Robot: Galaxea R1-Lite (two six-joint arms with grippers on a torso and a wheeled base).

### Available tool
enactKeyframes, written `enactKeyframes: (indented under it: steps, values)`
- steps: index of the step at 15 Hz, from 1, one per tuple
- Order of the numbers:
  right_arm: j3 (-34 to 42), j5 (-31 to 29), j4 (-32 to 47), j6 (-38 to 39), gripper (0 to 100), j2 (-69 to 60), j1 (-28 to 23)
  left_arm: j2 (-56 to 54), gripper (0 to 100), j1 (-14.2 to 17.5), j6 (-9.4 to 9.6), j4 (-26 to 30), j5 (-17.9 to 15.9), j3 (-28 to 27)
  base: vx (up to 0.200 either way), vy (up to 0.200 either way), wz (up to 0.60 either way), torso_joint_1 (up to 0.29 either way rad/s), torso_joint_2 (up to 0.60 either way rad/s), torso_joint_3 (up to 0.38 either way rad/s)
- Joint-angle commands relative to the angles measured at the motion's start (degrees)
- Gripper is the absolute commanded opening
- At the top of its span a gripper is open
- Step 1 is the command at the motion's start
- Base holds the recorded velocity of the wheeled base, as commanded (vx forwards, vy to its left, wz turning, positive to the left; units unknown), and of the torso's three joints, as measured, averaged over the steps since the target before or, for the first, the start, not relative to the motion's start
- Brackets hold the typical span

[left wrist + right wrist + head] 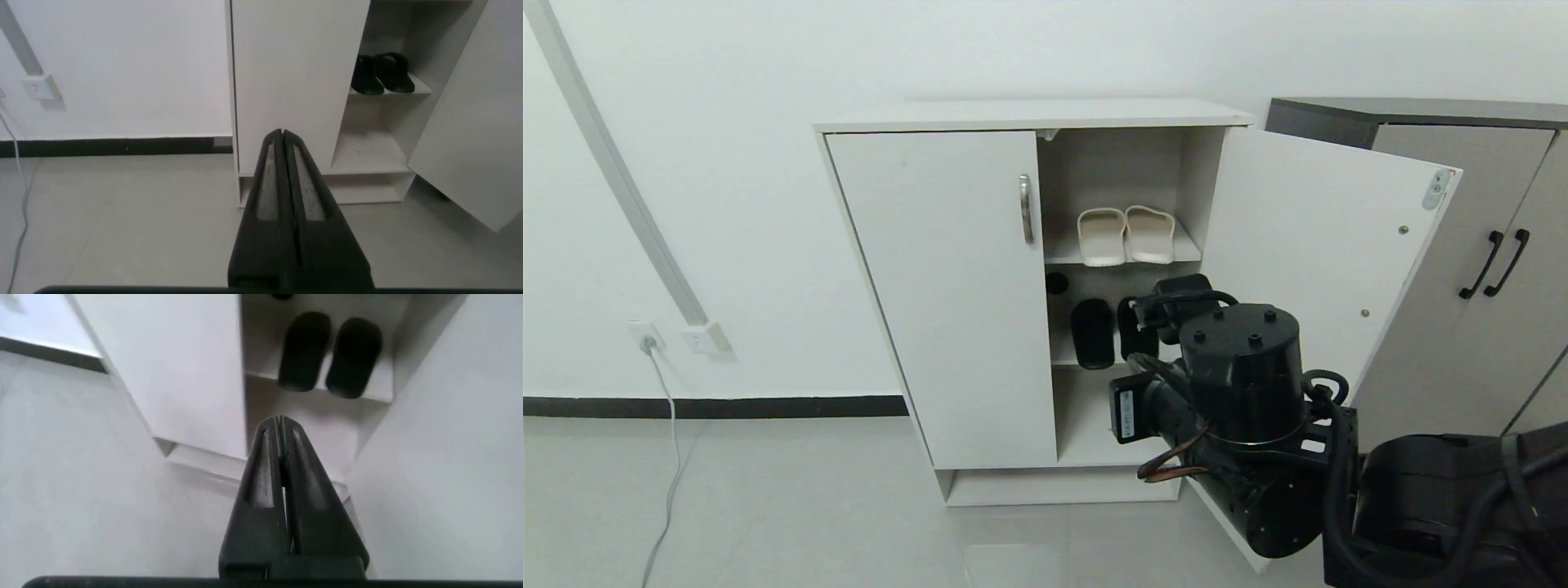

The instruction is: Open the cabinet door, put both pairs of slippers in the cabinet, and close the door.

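Note:
A white cabinet (939, 294) stands against the wall with its right door (1315, 245) swung open and its left door shut. A pair of white slippers (1125, 234) lies on the upper shelf. A pair of black slippers (1092, 333) (381, 73) (328, 351) lies on the middle shelf. My right arm reaches in front of the open side, near the black slippers, and its right gripper (282, 437) is shut and empty. My left gripper (282, 145) is also shut and empty, hanging over the floor in front of the left door.
A grey cabinet (1478, 269) with black handles stands just right of the open door. A wall socket (645, 336) with a cable running to the floor is at the left. Grey tiled floor (768, 506) lies open in front.

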Motion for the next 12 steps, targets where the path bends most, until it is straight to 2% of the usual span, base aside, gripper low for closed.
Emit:
enactKeyframes:
  steps: [1,4,12]
  values:
    - [1.16,0.14,-0.8,0.03,0,1.37,-0.95,0.05,0,0.01,-0.08,0.01,0.02,-0.04,0.0,0.0,0.0,0.0,0.0,0.0]
    - [3.18,3.92,-4.31,-0.14,0,2.16,-3.06,0.05,0,0.01,-0.17,0.01,0.1,0.05,0.0,0.0,0.0,0.0,0.0,0.0]
    - [5.03,4.1,-4.58,-0.58,0,2.33,-3.06,0.05,0,0.01,-0.17,0.01,0.1,0.05,0.0,0.0,0.0,0.0,0.0,0.0]
